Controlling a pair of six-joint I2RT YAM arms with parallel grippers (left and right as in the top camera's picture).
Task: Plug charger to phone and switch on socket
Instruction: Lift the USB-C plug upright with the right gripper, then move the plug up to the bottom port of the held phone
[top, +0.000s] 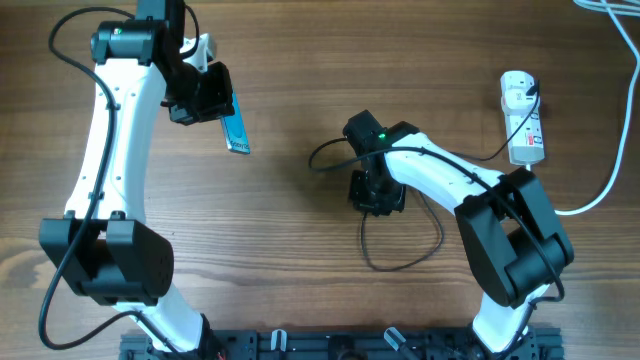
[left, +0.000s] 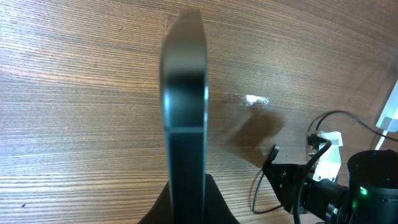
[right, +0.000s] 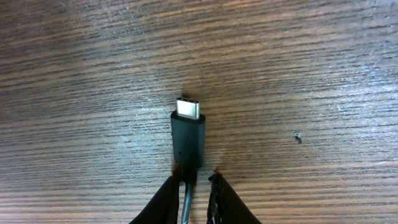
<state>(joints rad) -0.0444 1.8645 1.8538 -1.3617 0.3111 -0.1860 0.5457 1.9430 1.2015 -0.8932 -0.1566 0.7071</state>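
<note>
My left gripper (top: 212, 103) is shut on the phone (top: 236, 131), whose turquoise screen sticks out toward the table's middle. In the left wrist view the phone (left: 185, 106) is seen edge-on, standing up between the jaws (left: 186, 186). My right gripper (top: 376, 193) is closing on the charger, a thin black cable (top: 402, 262) looping on the table behind it. In the right wrist view the cable runs between the fingers (right: 194, 182) and its connector (right: 188, 132) points forward just above the wood. The white socket (top: 522, 120) lies at the far right, apart from both grippers.
A thick pale cable (top: 622, 120) runs down the right edge of the table next to the socket. A plug (top: 518, 88) sits in the socket's far end. The right arm (left: 348, 190) shows at the lower right of the left wrist view.
</note>
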